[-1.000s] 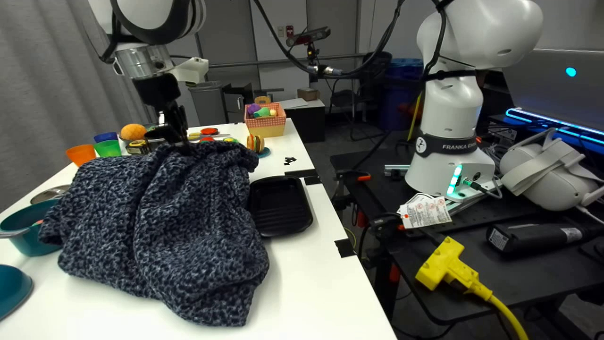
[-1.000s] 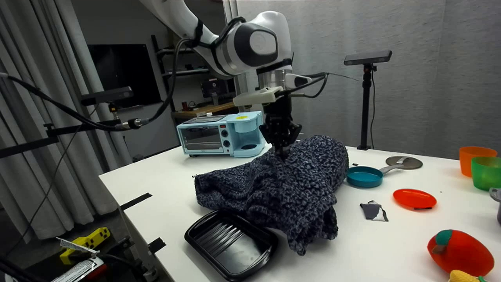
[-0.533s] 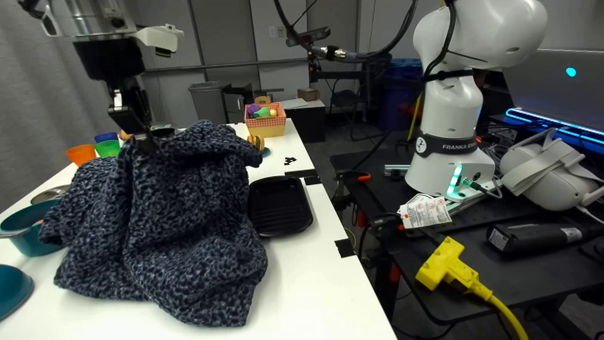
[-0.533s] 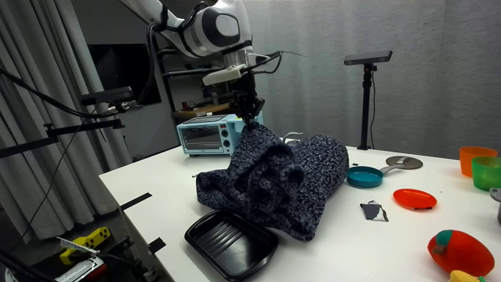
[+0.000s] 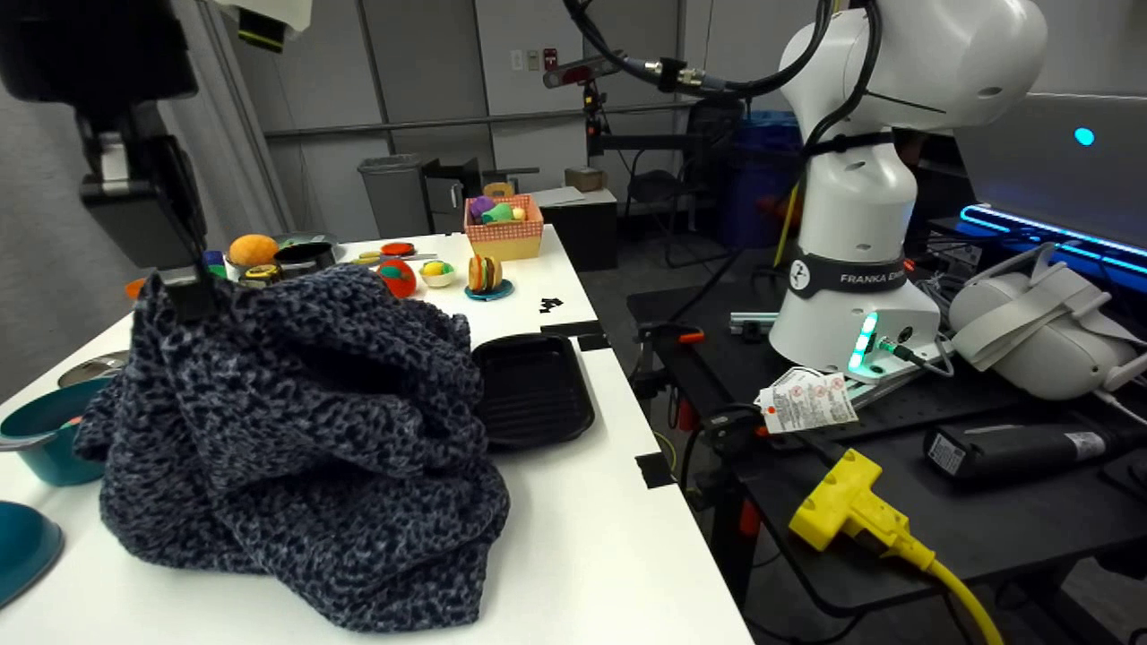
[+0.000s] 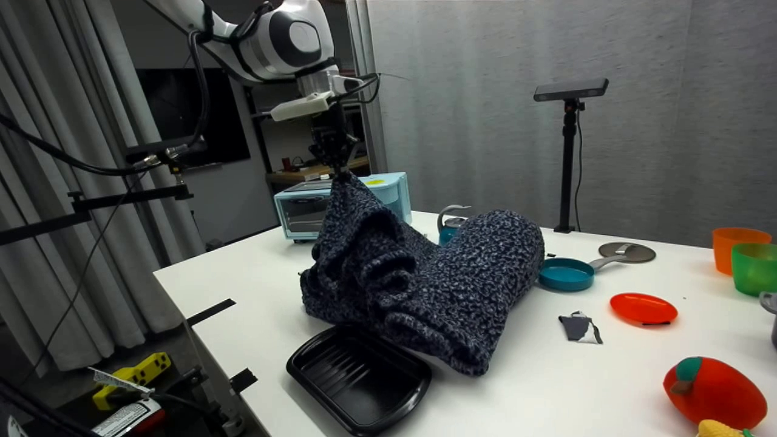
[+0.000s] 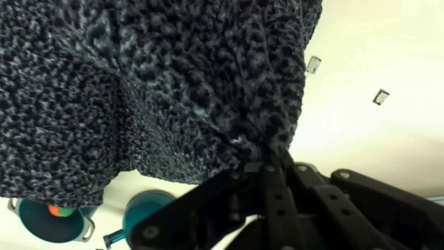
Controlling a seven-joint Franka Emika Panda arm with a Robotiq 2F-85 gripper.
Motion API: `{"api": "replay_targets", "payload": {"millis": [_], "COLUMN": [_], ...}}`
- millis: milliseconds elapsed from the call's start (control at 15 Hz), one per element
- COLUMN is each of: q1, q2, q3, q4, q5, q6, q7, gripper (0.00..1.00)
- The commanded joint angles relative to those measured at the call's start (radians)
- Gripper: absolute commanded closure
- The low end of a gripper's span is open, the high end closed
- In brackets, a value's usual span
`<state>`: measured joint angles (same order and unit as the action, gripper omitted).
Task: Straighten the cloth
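White table (image 6: 546, 376), grey curtain (image 6: 473, 145) behind. In an exterior view, the arm (image 6: 291, 39) slants in from ten o'clock; its gripper (image 6: 342, 171) points almost to six, pinching a raised peak of the cloth (image 6: 443, 291), the rest rumpled on the table.

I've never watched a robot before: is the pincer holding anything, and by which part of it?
The pincer holds the speckled dark cloth by a raised, bunched peak; whether corner or fold, I can't tell.
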<state>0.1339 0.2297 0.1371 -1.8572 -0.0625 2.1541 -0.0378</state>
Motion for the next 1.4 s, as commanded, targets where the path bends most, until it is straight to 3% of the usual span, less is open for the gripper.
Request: {"api": "replay_targets", "payload": {"millis": [0, 333, 400, 533, 800, 1067, 1133, 1333], "q1": [0.027, 0.013, 0.009, 0.006, -0.016, -0.053, -0.07, -0.126], "q2": [-0.004, -0.014, -0.017, -0.023, -0.039, -0.045, -0.04, -0.013], "q3": [0.029, 0.064, 0.064, 0.055, 0.04, -0.006, -0.025, -0.079], "q4": [0.042, 0.037, 0.032, 0.02, 0.005, -0.027, -0.033, -0.039], "q5": [0.049, 0.185, 0.205, 0.219, 0.251, 0.203, 0.19, 0.17], "q6": [-0.052, -0.047, -0.045, -0.034, -0.028, 0.001, 0.005, 0.005], "q7": [0.003, -0.069, -0.081, -0.088, -0.116, -0.167, -0.19, -0.251], "gripper": [0.99, 0.98, 0.72, 0.66, 0.34, 0.06, 0.01, 0.0]}}
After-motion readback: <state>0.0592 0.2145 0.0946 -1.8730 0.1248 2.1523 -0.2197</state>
